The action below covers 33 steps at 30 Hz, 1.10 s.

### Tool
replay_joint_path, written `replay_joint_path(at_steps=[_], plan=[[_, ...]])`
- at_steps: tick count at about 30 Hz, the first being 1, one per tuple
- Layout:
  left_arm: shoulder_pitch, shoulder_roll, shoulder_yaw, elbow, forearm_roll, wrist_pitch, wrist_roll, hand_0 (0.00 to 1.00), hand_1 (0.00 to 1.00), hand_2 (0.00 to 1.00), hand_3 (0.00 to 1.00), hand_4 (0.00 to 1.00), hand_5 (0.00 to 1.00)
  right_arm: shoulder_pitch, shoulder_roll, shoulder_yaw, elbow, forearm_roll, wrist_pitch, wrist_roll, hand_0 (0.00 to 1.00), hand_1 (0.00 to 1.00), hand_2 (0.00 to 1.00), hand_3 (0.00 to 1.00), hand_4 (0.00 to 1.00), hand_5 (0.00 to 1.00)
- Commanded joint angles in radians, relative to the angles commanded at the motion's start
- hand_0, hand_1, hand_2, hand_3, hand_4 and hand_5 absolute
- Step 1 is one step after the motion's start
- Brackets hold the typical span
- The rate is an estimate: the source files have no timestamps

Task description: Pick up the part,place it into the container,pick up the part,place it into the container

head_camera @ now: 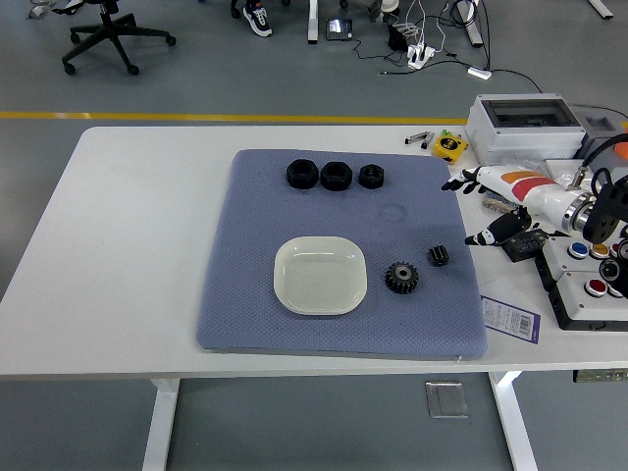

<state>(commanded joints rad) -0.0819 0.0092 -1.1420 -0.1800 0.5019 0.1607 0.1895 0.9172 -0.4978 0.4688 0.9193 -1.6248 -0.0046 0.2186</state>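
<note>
Only the head view here, so that's the whole story. The right hand (486, 208) comes in from the surface's right edge, fingers (457, 183) spread loose and holding nothing, hovering just off the right side of the blue mat (255, 304). The left arm isn't in view at all.

The task's pieces sit on the mat's right half — a small black part (438, 255) close to the mat's right edge, and a larger black gear (401, 277) just beside the white dish (319, 275), which is empty and sits near the mat's middle. Three more black ring-shaped parts (335, 176) line up near the mat's far edge.

Judging by the looks, nothing's been placed yet, and the small part is the nearest target. Both pieces look rigid and light, probably plastic or metal — not fragile, but small and toothed, so they could roll or slip out of a loose pinch. Best bet is probably a thumb-and-fingertip grip across the small part's opposite sides, coming from above. The mat's texture should keep it from skating away.
</note>
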Motion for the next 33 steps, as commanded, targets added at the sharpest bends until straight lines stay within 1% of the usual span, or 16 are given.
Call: replay_joint_path(at_steps=[4, 5, 8, 10, 11, 16, 17, 22, 28, 29, 33], plan=[[-0.003, 0.0, 0.007, 0.0, 0.0, 0.0, 0.0, 0.889, 0.908, 0.937, 0.64, 0.579, 0.692, 0.028, 0.042, -0.051, -0.059, -0.018, 0.003, 0.006, 0.659, 0.689, 0.728, 0.74, 0.913, 0.078], [-0.003, 0.0, 0.008, 0.0, -0.001, 0.0, -0.001, 0.888, 0.907, 0.937, 0.642, 0.577, 0.692, 0.037, 0.055, -0.068, -0.073, -0.021, 0.001, 0.008, 0.628, 0.66, 0.705, 0.675, 0.885, 0.076], [-0.003, 0.001, 0.009, 0.0, 0.002, 0.001, -0.001, 0.888, 0.907, 0.937, 0.642, 0.577, 0.692, 0.055, 0.084, -0.101, -0.109, -0.037, -0.001, 0.011, 0.628, 0.66, 0.705, 0.675, 0.885, 0.076], [-0.004, 0.001, 0.011, 0.0, 0.001, 0.002, -0.003, 0.888, 0.907, 0.937, 0.642, 0.577, 0.692, 0.059, 0.096, -0.113, -0.122, -0.047, 0.002, 0.011, 0.628, 0.66, 0.705, 0.675, 0.885, 0.076], [-0.004, 0.001, 0.011, 0.0, 0.001, 0.003, -0.005, 0.888, 0.907, 0.935, 0.639, 0.574, 0.691, 0.06, 0.1, -0.118, -0.124, -0.052, 0.005, 0.011, 0.617, 0.652, 0.693, 0.65, 0.874, 0.083], [-0.005, 0.0, 0.014, 0.0, 0.0, 0.004, -0.008, 0.888, 0.907, 0.935, 0.639, 0.574, 0.691, 0.061, 0.116, -0.139, -0.143, -0.061, 0.01, 0.008, 0.617, 0.652, 0.693, 0.65, 0.874, 0.083], [-0.005, 0.0, 0.014, 0.0, 0.0, 0.004, -0.008, 0.887, 0.904, 0.934, 0.639, 0.572, 0.691, 0.061, 0.119, -0.143, -0.148, -0.062, 0.013, 0.006, 0.62, 0.65, 0.684, 0.631, 0.862, 0.086], [-0.006, 0.0, 0.015, 0.0, 0.001, 0.005, -0.008, 0.887, 0.904, 0.934, 0.639, 0.572, 0.691, 0.057, 0.134, -0.153, -0.173, -0.05, 0.017, 0.0, 0.62, 0.65, 0.684, 0.631, 0.862, 0.086], [-0.009, -0.002, 0.018, 0.0, 0.007, 0.005, -0.005, 0.887, 0.904, 0.931, 0.636, 0.573, 0.693, 0.055, 0.163, -0.151, -0.229, -0.022, 0.014, -0.006, 0.624, 0.651, 0.686, 0.63, 0.857, 0.086], [-0.009, -0.002, 0.019, 0.0, 0.006, 0.005, -0.005, 0.886, 0.901, 0.93, 0.637, 0.57, 0.689, 0.055, 0.166, -0.151, -0.235, -0.023, 0.014, -0.007, 0.622, 0.652, 0.69, 0.638, 0.851, 0.074], [-0.011, -0.003, 0.019, 0.0, 0.007, 0.005, -0.006, 0.886, 0.901, 0.93, 0.637, 0.57, 0.689, 0.054, 0.175, -0.153, -0.249, -0.022, 0.016, -0.009, 0.622, 0.652, 0.69, 0.638, 0.851, 0.074]])
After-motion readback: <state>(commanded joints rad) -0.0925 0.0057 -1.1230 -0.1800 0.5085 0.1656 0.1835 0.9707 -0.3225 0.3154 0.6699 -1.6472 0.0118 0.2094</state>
